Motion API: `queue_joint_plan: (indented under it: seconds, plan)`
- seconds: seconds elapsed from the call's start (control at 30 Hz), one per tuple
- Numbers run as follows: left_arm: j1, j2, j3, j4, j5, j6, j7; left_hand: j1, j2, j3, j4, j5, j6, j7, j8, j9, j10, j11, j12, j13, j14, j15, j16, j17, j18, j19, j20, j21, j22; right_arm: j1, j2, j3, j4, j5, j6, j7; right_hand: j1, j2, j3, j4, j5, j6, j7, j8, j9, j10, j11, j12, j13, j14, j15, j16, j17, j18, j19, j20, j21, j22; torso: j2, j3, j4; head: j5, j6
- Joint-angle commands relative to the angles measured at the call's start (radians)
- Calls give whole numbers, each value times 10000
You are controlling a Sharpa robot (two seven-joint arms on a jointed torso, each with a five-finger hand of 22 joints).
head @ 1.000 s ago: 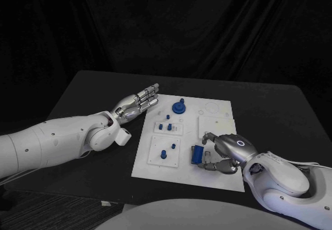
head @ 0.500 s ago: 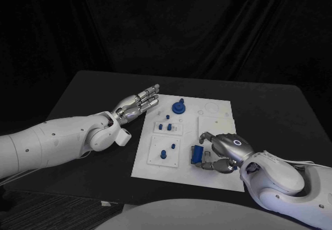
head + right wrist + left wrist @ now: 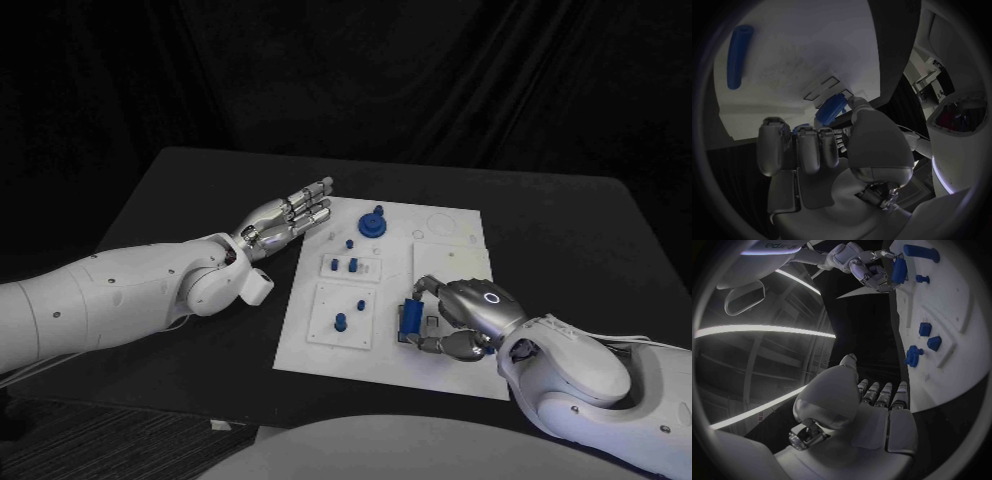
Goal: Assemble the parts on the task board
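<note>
Right hand (image 3: 464,318) grips a blue cylindrical part (image 3: 411,320) over the task board (image 3: 454,372); left hand (image 3: 284,217) hovers beside it, fingers apart, holding nothing

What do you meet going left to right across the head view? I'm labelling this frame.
Left hand → round blue knobbed part on the white task board → right hand holding a blue block part.

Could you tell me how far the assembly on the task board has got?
Partly done, it seems: several small blue parts already stand on the task board, as does a round blue piece. The right robot hand grips a blue block over the board, not yet placed. The left robot hand is open beside it.
</note>
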Motion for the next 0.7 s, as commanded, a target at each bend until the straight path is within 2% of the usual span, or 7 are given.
queue_joint_plan:
  seconds: [0.03, 0.23, 0.4, 0.57, 0.6, 0.7]
  plan:
    - [-13, 21, 10, 11, 7, 119, 97, 91, -3, 45, -40, 64, -24, 81, 46, 16, -16, 75, -35, -10, -17, 70, -36, -9, -36, 9, 46, -38, 7, -30, -7, 3, -1, 134, -381, 300, -7, 218, 183, 2, 754, 209, -69, 105, -121, 1034, -92, 26, 2633, 862, -78, 25, 1635, -39, 290, -67, 72, 2066, 2, 2, 7, 28, -1]
    - [-16, 16, 10, -1, 7, 121, 88, 88, -3, 47, -40, 62, -25, 83, 46, 16, -16, 77, -35, -10, -17, 74, -36, -9, -38, 9, 49, -38, 6, -30, -49, 3, 10, 223, -599, 532, -102, 304, 734, 7, 2110, 738, -177, 80, -458, 1034, -199, 26, 2633, 881, -162, 56, 1729, -67, 341, -145, 203, 2106, 0, 0, -11, 70, -1]
    - [-18, 22, 10, -24, 7, 125, 84, 84, -4, 47, -39, 57, -23, 86, 46, 16, -16, 78, -35, -10, -17, 79, -36, -9, -39, 9, 53, -38, 6, -31, -103, 2, 44, 241, -696, 621, -166, 322, 1079, 12, 2589, 1069, -260, -23, -636, 1034, -275, 26, 2633, 887, -226, 66, 1758, -81, 364, -202, 264, 2124, 0, 1, -11, 73, -1]
    - [-20, 9, 10, -20, 7, 121, 74, 79, -4, 48, -37, 52, -25, 88, 45, 15, -16, 80, -35, -10, -17, 85, -36, -9, -41, 10, 58, -37, 8, -33, -214, 1, 117, 246, -722, 670, -334, 273, 1457, 15, 3125, 1403, -308, -264, -865, 1034, -329, 26, 2633, 891, -276, 71, 1778, -93, 381, -255, 318, 2139, 5, 6, 0, 77, -1]
    - [-21, 1, 10, -17, 7, 118, 73, 79, -4, 48, -37, 52, -25, 88, 45, 15, -16, 80, -35, -10, -17, 85, -36, -9, -41, 10, 58, -37, 8, -34, -245, 1, 139, 247, -715, 673, -405, 256, 1589, 16, 3337, 1497, -309, -368, -946, 1034, -333, 26, 2633, 893, -282, 73, 1784, -96, 385, -263, 333, 2143, 4, 7, 2, 77, -1]
    - [-22, -22, 10, -10, 7, 109, 77, 74, -5, 48, -34, 48, -19, 90, 47, 17, -16, 81, -35, -10, -17, 89, -36, -9, -42, 11, 62, -36, 8, -50, -323, 0, 208, 248, -657, 648, -492, 196, 1750, 14, 3577, 1566, -310, -529, -1054, 1034, -337, 26, 2633, 884, -287, 59, 1742, -90, 371, -270, 310, 2134, 1, 4, -14, 103, -1]
